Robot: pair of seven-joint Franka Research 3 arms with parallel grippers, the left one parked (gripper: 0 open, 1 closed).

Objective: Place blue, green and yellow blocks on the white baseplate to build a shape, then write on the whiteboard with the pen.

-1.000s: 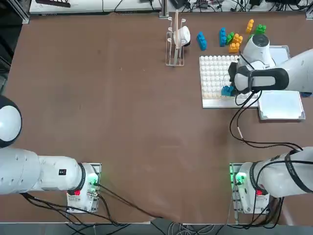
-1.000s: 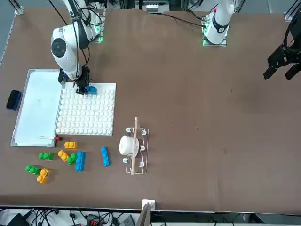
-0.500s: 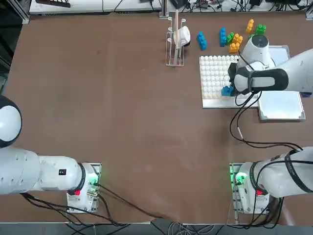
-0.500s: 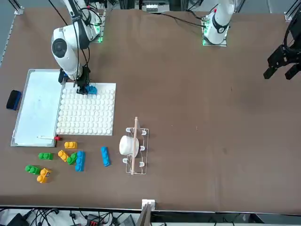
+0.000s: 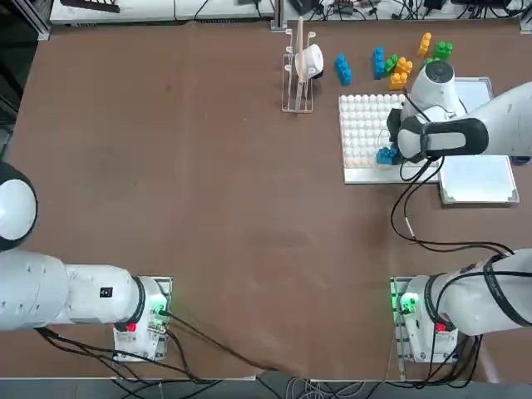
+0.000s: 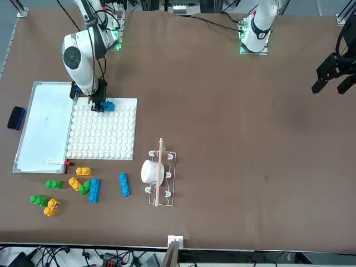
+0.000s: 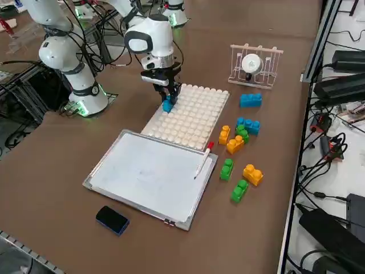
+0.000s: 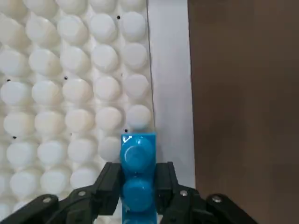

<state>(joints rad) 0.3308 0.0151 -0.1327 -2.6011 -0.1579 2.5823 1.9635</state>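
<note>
My right gripper [image 8: 138,181] is shut on a blue block [image 8: 138,151], its fingers flanking the brick's sides. The block [image 5: 385,155] sits low over the white baseplate [image 5: 362,125], at the edge nearest my base and about midway along it. Whether it is pressed onto the studs I cannot tell. From the side, the gripper [image 7: 169,98] points straight down on the block [image 7: 167,105]. The pen [image 7: 203,157] lies on the whiteboard's far end. Loose blue [image 6: 124,184], green [image 6: 54,184] and yellow [image 6: 83,171] blocks lie beyond the plate.
A wire rack holding a white cup [image 5: 302,63] stands just left of the loose blocks. A dark eraser [image 7: 112,220] lies off the whiteboard's outer edge. My arm's black cable [image 5: 413,232] trails over the table between baseplate and base.
The right arm's wrist has sunk very slightly. The blue block stays gripped at the same spot on the baseplate's edge.
</note>
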